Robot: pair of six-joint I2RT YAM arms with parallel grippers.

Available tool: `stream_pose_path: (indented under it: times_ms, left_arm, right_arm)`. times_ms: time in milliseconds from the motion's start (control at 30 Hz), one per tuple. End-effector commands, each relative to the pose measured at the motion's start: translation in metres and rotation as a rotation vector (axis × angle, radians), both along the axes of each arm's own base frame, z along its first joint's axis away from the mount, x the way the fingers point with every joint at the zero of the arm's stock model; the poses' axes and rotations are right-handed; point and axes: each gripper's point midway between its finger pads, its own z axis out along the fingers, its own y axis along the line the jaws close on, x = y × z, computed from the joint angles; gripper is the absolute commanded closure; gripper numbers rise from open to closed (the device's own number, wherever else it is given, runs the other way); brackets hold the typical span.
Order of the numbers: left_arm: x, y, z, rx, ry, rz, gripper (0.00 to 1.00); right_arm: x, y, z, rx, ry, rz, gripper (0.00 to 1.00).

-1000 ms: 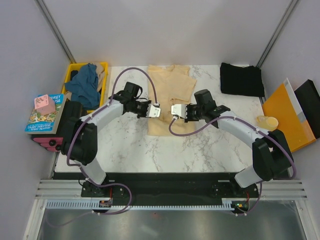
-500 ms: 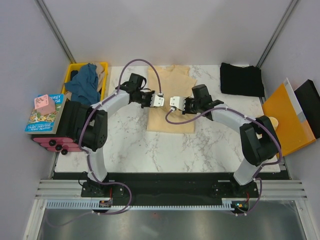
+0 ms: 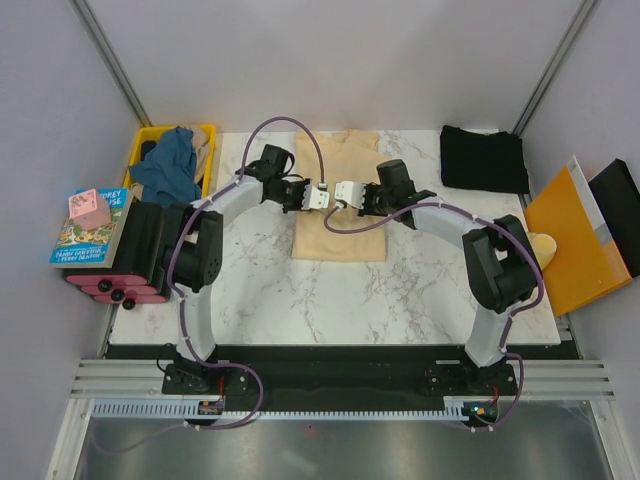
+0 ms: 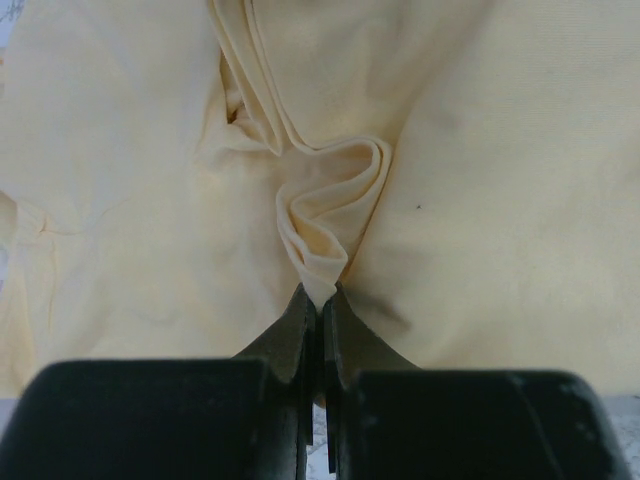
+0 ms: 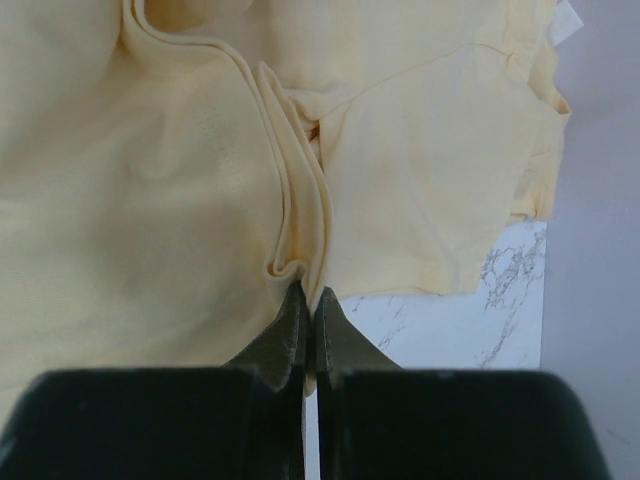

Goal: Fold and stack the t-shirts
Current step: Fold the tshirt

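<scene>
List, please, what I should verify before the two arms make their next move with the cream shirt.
1. That the left gripper is shut on the cream-yellow shirt: ok, a cloth fold is pinched.
2. That the right gripper is shut on the same shirt: ok.
3. That both grippers are side by side over the shirt: ok.
4. That the shirt's near part lies flat on the table: ok.
5. Number of layers in each pinch: cannot tell.
6. That the black shirt lies apart, at the far right: ok.
</scene>
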Motion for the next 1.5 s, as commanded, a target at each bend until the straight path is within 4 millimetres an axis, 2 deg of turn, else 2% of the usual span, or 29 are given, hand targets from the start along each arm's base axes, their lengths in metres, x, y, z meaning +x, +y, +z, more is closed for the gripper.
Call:
stream_pose_path:
  times_ms: [0, 167, 533, 667, 833, 1200, 1233, 1300, 1333, 1367, 1433, 1467]
  left_arm:
    - [0.030, -0.005, 0.021, -0.037, -0.084, 0.016, 0.98]
    - [0.046, 0.000, 0.024, -0.056, -0.105, 0.061, 0.98]
    - [0.068, 0.007, 0.001, -0.032, -0.112, 0.099, 0.98]
    - [0.077, 0.010, -0.002, -0.030, -0.120, 0.114, 0.98]
    - [0.089, 0.016, -0.002, -0.028, -0.133, 0.141, 0.98]
    - [0.098, 0.019, -0.003, -0.037, -0.142, 0.174, 0.98]
    - [0.098, 0.019, -0.003, -0.036, -0.142, 0.178, 0.95]
    - [0.100, 0.022, -0.004, -0.028, -0.145, 0.193, 0.77]
    - [0.101, 0.023, -0.004, -0.029, -0.143, 0.202, 0.61]
    - [0.102, 0.024, -0.003, -0.031, -0.147, 0.214, 0.60]
    - [0.105, 0.030, -0.003, -0.034, -0.144, 0.269, 0.59]
    - [0.114, 0.033, 0.006, -0.055, -0.183, 0.296, 0.56]
  right_arm:
    - [0.028, 0.001, 0.023, 0.025, -0.091, -0.033, 1.00]
    - [0.037, -0.002, 0.021, 0.017, -0.102, -0.049, 1.00]
    - [0.061, -0.005, 0.010, 0.002, -0.113, -0.094, 1.00]
    - [0.064, -0.008, 0.003, -0.013, -0.109, -0.109, 1.00]
    - [0.073, -0.010, 0.007, -0.013, -0.137, -0.129, 1.00]
    - [0.081, -0.014, -0.005, -0.030, -0.134, -0.154, 1.00]
    - [0.082, -0.015, -0.008, -0.036, -0.133, -0.160, 0.99]
    - [0.085, -0.017, -0.009, -0.044, -0.142, -0.174, 0.76]
    - [0.087, -0.018, -0.010, -0.047, -0.148, -0.180, 0.64]
    - [0.089, -0.021, -0.009, -0.056, -0.160, -0.199, 0.48]
    - [0.091, -0.023, -0.009, -0.052, -0.165, -0.219, 0.37]
    - [0.092, -0.025, -0.008, -0.050, -0.172, -0.236, 0.27]
